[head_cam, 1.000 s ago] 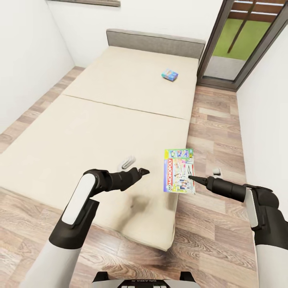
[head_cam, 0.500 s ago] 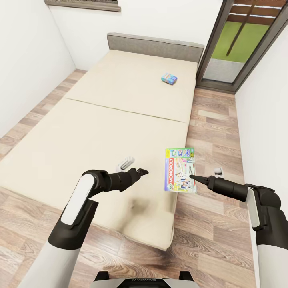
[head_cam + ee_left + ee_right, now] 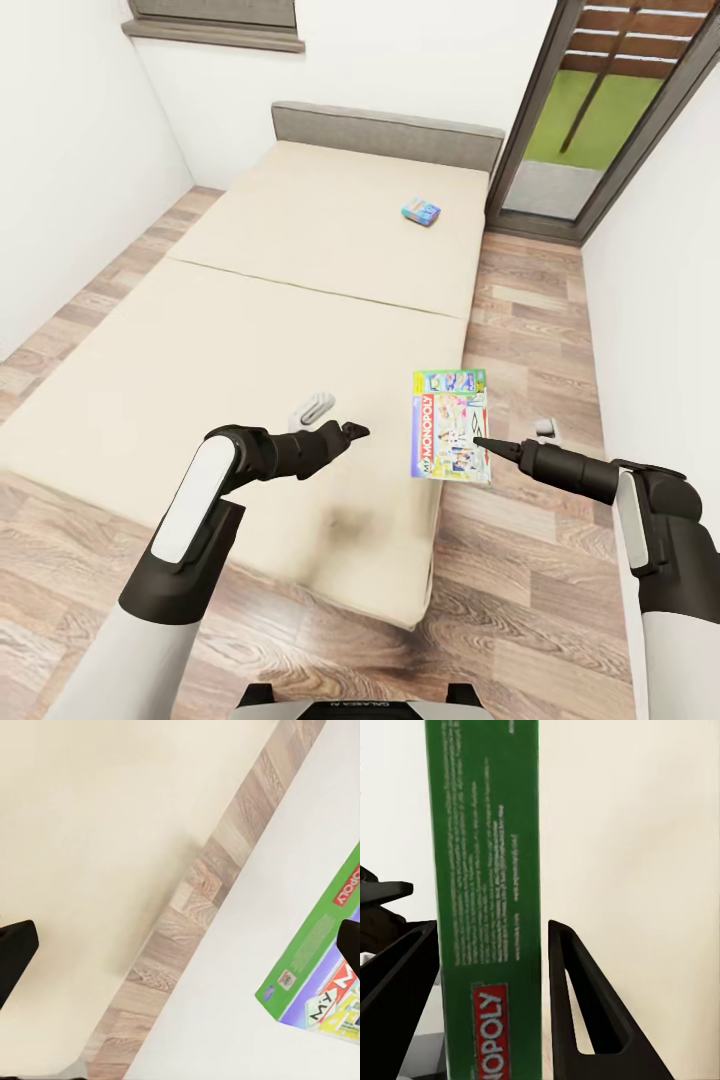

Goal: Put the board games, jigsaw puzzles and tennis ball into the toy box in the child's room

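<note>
Here the right gripper is pinching the flat white MONOPOLY game box edge-on above the beige bed, long axis running away from the robot, while the left gripper is hovering spread and empty beside it.

The right tool grips the near-right edge of the MONOPOLY box, held above the bed's near right corner. The left tool hovers over the mattress, apart from the box. A small blue box lies far up the bed.
</note>
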